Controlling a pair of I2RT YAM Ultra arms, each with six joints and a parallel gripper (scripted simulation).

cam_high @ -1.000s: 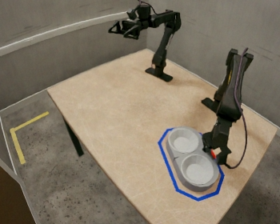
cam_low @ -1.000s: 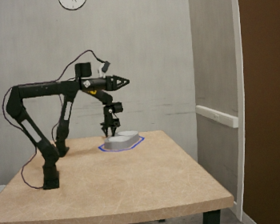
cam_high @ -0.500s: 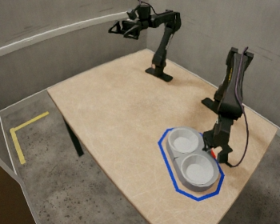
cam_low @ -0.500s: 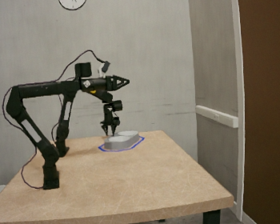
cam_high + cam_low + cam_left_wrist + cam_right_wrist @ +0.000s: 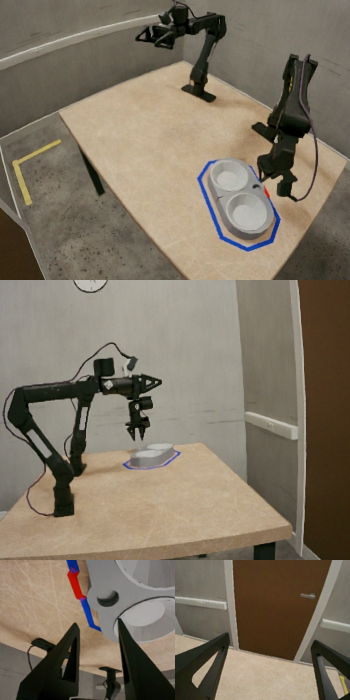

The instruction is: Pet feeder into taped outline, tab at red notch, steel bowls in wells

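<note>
The grey pet feeder (image 5: 218, 199) (image 5: 145, 460) (image 5: 101, 579) lies flat inside the blue taped outline (image 5: 210, 210) (image 5: 88, 616). Its handle tab (image 5: 92, 597) faces the red notch (image 5: 267, 192) (image 5: 75, 585), beside the notch's lower end in the left wrist view. Two steel bowls (image 5: 231, 176) (image 5: 247, 212) sit in the wells and look level. My left gripper (image 5: 138, 439) (image 5: 97, 623) is open and empty, just above the feeder's tab side. My right gripper (image 5: 147, 42) (image 5: 271, 640) is open and empty, high above the table and far from the feeder.
The wooden table (image 5: 125, 130) (image 5: 200, 505) (image 5: 265, 679) has its edge a short way beyond the outline. The right arm's base (image 5: 198, 93) stands on the same side of the table as the left arm's. A brown door (image 5: 275, 607) shows beyond the table.
</note>
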